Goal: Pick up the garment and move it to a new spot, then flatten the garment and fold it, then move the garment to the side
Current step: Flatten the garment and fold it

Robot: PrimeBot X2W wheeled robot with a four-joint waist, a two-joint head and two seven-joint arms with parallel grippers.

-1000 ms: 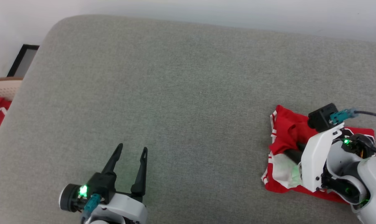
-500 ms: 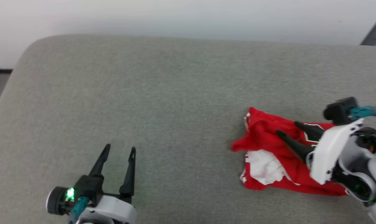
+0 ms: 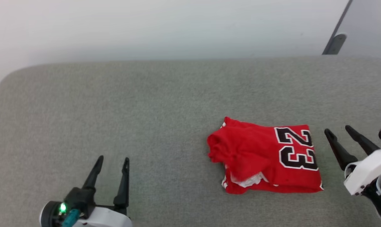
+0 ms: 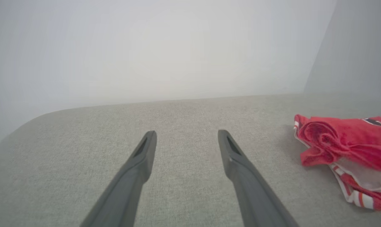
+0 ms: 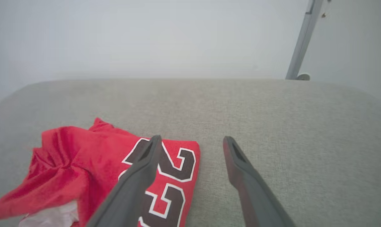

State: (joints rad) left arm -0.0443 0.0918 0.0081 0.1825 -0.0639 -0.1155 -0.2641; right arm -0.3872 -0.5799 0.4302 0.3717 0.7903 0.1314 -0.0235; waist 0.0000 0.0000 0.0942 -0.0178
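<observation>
The garment [image 3: 266,156] is a red jersey folded into a rough rectangle on the grey cushion [image 3: 146,110], with the black "23" facing up at its right end and a bit of white panel showing at its lower edge. My right gripper [image 3: 338,130] stands open just right of the garment, apart from it, with nothing between its fingers. In the right wrist view the garment [image 5: 83,170] lies left of and partly behind the left finger [image 5: 136,176]. My left gripper [image 3: 112,159] is open and empty at the lower left. The left wrist view shows the garment [image 4: 345,148] at its right edge.
The cushion's rounded far-left corner [image 3: 7,82] meets a pale wall [image 3: 162,28]. A grey metal post [image 3: 335,34] rises behind the cushion at the upper right, also the post [image 5: 300,44] in the right wrist view. Bare cushion spreads left of the garment.
My right gripper opened, let go of the garment and drew back to its right. The garment now lies flatter with the "23" up. The head camera has swung right.
</observation>
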